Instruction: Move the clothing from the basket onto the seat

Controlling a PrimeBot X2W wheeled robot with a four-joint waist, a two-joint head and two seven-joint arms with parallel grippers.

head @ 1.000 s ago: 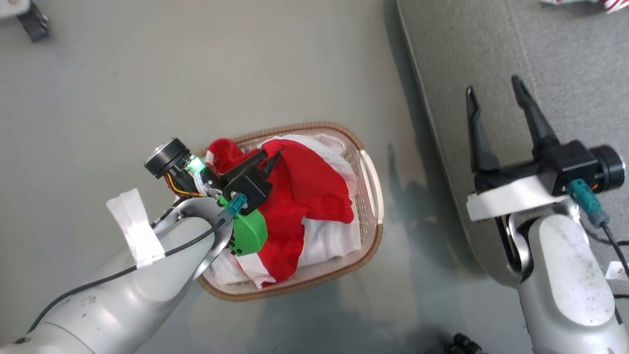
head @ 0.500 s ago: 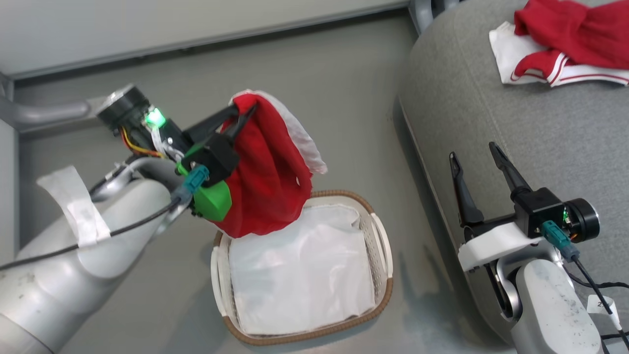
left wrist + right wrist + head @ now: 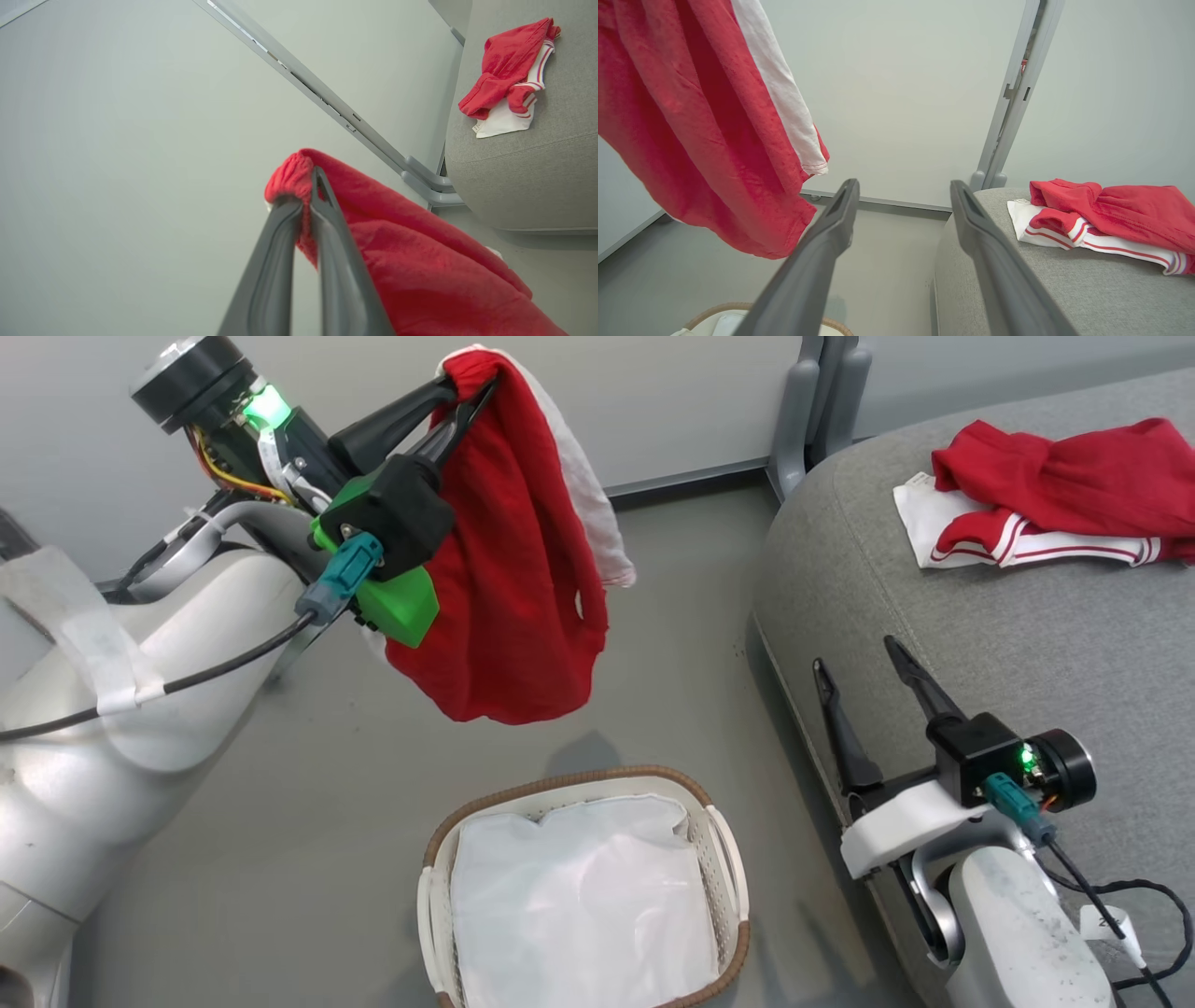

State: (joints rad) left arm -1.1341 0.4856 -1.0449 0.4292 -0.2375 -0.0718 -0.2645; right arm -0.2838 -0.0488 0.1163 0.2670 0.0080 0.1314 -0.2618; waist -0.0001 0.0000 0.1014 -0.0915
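A red garment with a white panel (image 3: 513, 569) (image 3: 705, 116) hangs in the air, high above the floor, from my left gripper (image 3: 462, 397), which is shut on its gathered waistband (image 3: 292, 179). It dangles left of my right fingers. The basket (image 3: 728, 859) stands on the floor below, holding a plain white liner sheet (image 3: 583, 905). My right gripper (image 3: 859, 658) is open and empty over the left edge of the grey seat (image 3: 980, 625). Another red and white garment (image 3: 1046, 499) lies on the seat's far part (image 3: 1106, 219) (image 3: 509, 74).
A grey wall with a baseboard runs behind, and a grey post (image 3: 822, 401) stands by the seat's corner. A black cable with a white tag (image 3: 1120, 919) trails beside my right arm. Bare grey floor (image 3: 308, 821) surrounds the basket.
My left gripper has lifted the red garment out of the basket and high into the air. The head camera has tilted up, so the basket sits lower in the picture.
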